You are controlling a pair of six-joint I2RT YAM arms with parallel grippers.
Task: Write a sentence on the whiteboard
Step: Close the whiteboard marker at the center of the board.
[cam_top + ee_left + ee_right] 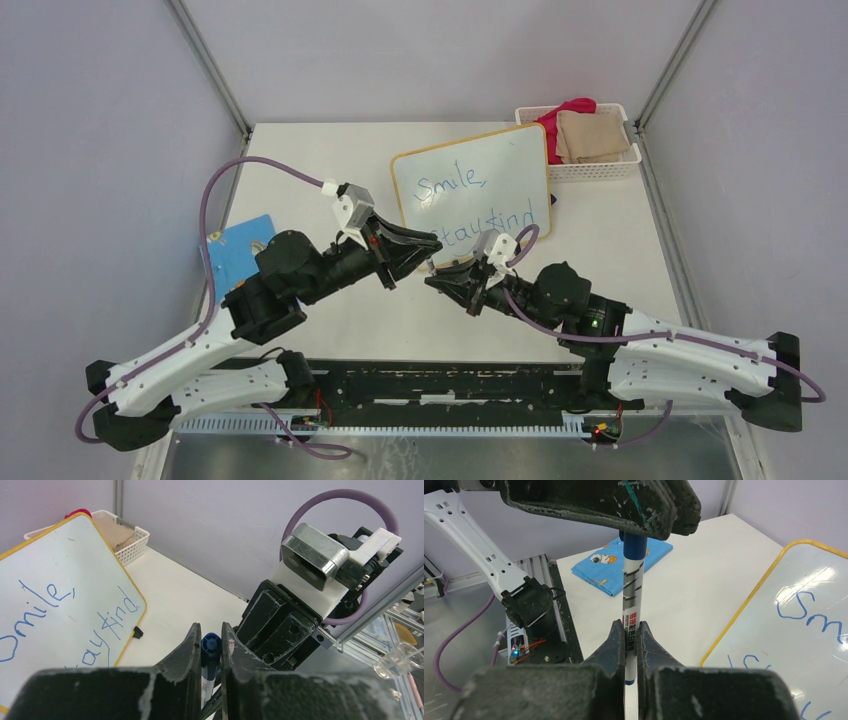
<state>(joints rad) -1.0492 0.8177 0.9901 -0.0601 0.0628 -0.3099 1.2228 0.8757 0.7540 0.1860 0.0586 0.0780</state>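
The whiteboard [478, 160], white with a yellow-orange frame, lies tilted at the back middle of the table. It also shows in the left wrist view [55, 565] and the right wrist view [809, 600]. The blue sentence [450, 186] reads "Smile," above "Stay kind". A white marker [632, 592] with a blue cap [211, 643] is held between both grippers, just in front of the board's near edge. My left gripper [433, 244] is shut on its capped end [210, 632]. My right gripper [432, 279] is shut on its barrel near the other end [630, 629].
A blue patterned folded cloth lies at the table's left edge, also in the right wrist view [624, 562]. A white basket [600, 170] with tan and red cloths stands at the back right corner. Metal frame posts rise at both back corners.
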